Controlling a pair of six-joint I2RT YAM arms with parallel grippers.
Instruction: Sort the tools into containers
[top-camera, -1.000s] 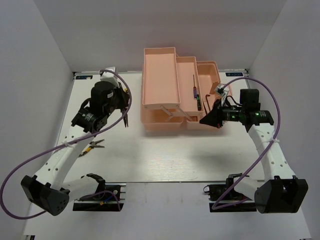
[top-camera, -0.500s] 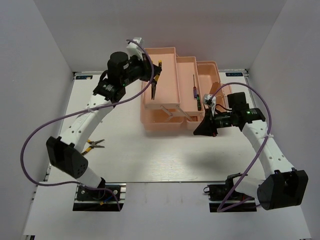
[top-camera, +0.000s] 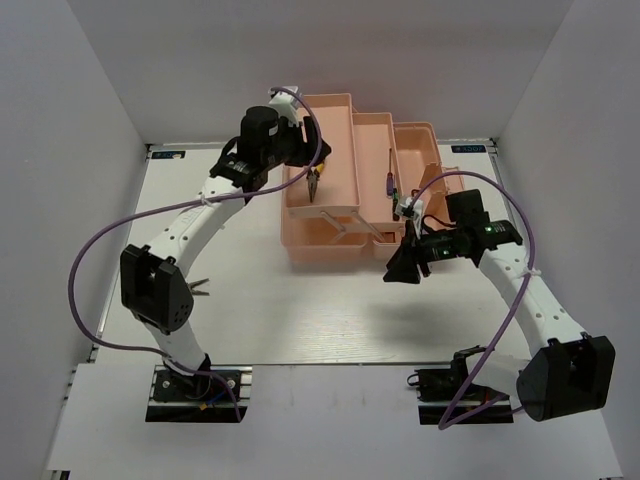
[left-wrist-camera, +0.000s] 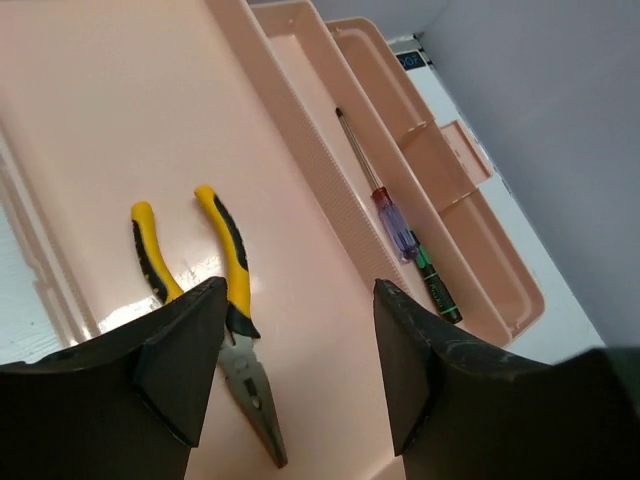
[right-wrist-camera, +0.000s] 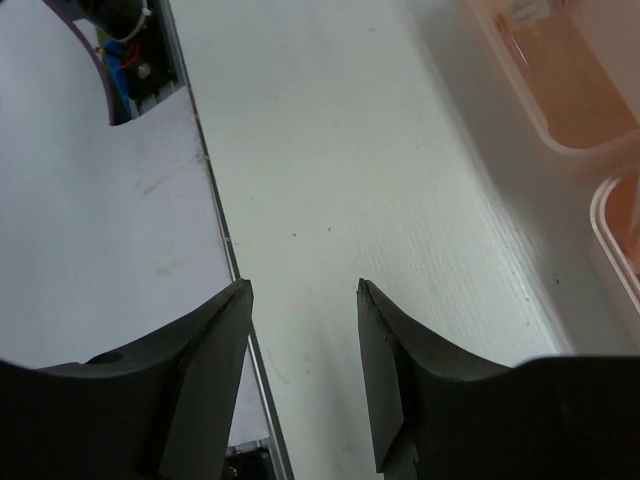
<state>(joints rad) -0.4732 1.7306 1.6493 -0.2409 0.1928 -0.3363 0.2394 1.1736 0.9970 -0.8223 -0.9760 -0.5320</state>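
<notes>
Half a second ago the left gripper (left-wrist-camera: 297, 330) was carrying the yellow-handled pliers (left-wrist-camera: 232, 262) above the toolbox (top-camera: 310, 248). Now they lie flat on the floor of its leftmost, biggest tray (left-wrist-camera: 110, 90). The fingers stand apart over them, gripping nothing.

Pliers' long axis runs roughly far-to-near: handles toward the back wall and slightly splayed, nose toward the arm bases.

Right gripper (right-wrist-camera: 303, 290) has pulled back from the box front. It hangs spread and empty over the table (right-wrist-camera: 330, 150).

Middle tray holds the blue-handled screwdriver (left-wrist-camera: 398, 228) and the green-handled screwdriver (left-wrist-camera: 437, 290), lying lengthwise with handle ends close together.

Orange-handled pliers (top-camera: 199, 290) sit mostly behind the left arm's link in the top view; I only get a sliver.
</notes>
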